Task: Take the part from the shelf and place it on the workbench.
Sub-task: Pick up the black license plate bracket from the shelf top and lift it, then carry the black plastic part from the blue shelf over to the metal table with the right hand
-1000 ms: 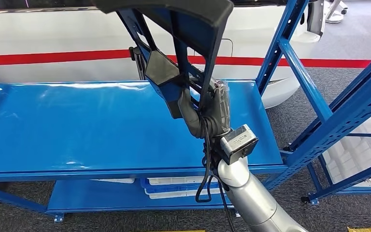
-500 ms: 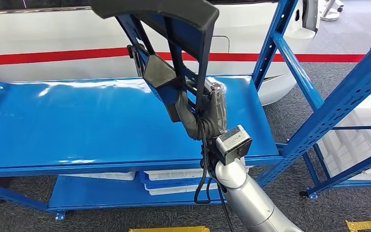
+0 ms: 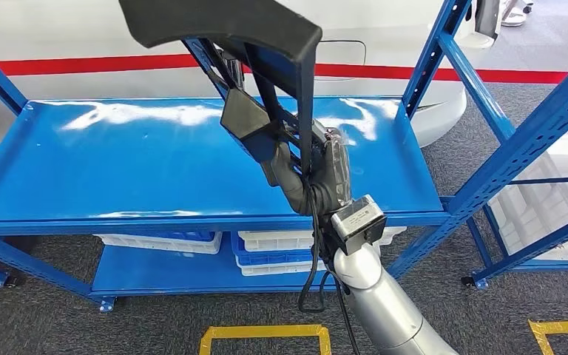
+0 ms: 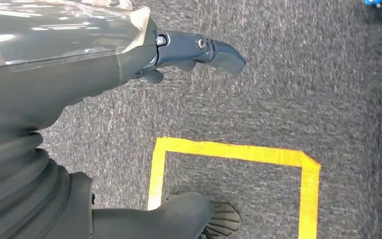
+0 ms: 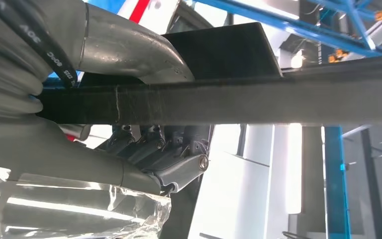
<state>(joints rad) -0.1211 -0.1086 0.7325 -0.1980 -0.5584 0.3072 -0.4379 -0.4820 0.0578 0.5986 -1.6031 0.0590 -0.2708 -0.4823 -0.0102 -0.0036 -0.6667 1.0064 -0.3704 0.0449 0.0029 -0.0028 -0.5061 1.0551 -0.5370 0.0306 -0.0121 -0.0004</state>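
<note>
A blue shelf (image 3: pixel 155 170) is seen; white trays (image 3: pixel 281 240) lie on its lower level, contents not visible. Above its top level the black part (image 3: pixel 266 44) is gripped by the right hand (image 3: pixel 322 174). The left hand (image 4: pixel 79 74) hangs with fingers apart, holding nothing.

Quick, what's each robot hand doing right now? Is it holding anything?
Right robot hand: closed around the black part, holding it up above the blue shelf.
Left robot hand: holding nothing, hanging over the grey floor, fingers apart.
</note>
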